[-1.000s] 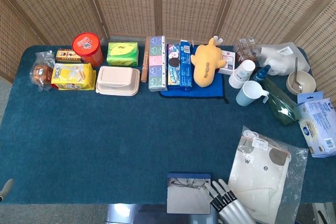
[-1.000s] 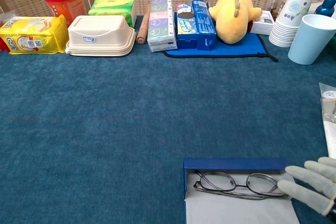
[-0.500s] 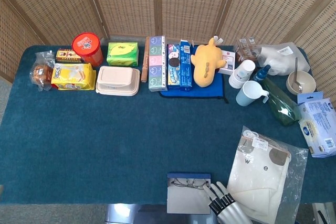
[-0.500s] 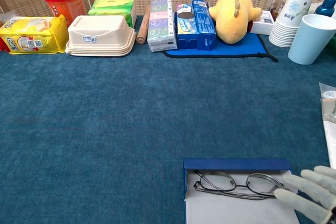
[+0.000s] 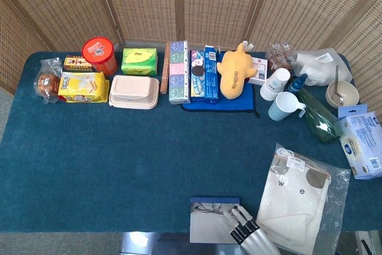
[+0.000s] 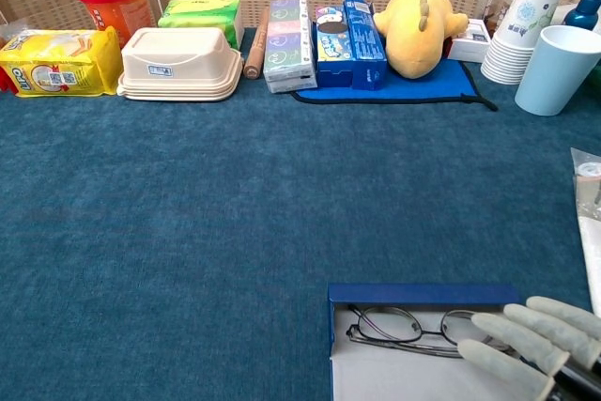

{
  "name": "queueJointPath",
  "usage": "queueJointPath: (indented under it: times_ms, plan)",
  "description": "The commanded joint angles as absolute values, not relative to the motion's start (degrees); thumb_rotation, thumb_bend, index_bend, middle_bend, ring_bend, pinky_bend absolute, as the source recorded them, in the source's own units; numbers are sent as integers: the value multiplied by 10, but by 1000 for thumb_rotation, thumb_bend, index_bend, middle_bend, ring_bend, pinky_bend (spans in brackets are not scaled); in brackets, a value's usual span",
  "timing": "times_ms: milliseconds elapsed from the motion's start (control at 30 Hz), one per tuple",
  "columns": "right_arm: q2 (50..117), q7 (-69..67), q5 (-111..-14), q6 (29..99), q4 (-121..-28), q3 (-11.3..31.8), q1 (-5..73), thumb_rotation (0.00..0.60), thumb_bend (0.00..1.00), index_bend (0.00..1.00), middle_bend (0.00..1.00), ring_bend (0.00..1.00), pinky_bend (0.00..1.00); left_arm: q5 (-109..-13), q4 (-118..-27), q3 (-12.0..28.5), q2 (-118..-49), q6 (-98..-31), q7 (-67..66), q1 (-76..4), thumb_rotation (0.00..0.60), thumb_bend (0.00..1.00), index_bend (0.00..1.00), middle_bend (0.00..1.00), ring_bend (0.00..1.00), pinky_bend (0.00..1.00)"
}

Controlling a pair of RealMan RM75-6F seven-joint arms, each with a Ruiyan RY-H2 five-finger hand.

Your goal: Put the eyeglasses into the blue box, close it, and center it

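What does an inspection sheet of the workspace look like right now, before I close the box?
Surface: blue cloth table.
Job's things: eyeglasses lie inside the open blue box at the near edge.
Clutter: yellow plush, cream food container, red tub, cups, bagged cloth.
Robot hands: right robot hand, fingers spread over the glasses' right lens; left robot hand not in view.
Cables: nothing seen.
Surroundings: woven screen behind.

Right hand with pale grey-white, smooth, rounded fingers, dark gaps between them, dark joint section at the base
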State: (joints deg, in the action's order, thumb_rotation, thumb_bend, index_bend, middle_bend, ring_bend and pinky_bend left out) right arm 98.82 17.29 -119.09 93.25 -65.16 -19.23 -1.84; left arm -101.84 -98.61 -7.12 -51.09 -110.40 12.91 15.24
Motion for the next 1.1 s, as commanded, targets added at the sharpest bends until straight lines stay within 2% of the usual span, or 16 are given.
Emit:
queueJointPath:
  times_ms: [33, 1100]
  plan:
    - [992, 172, -1193, 929, -651, -191, -16, 600, 141, 0, 0, 0, 92, -1018, -983, -72, -512, -1106, 132, 154, 600, 280, 57, 27, 0, 0]
    - [1019, 169, -1202, 917, -686, -155, 19, 600, 142, 0, 7, 0, 113, -1000, -948, -65, -526, -1107, 163, 165, 600, 280, 56, 27, 0, 0]
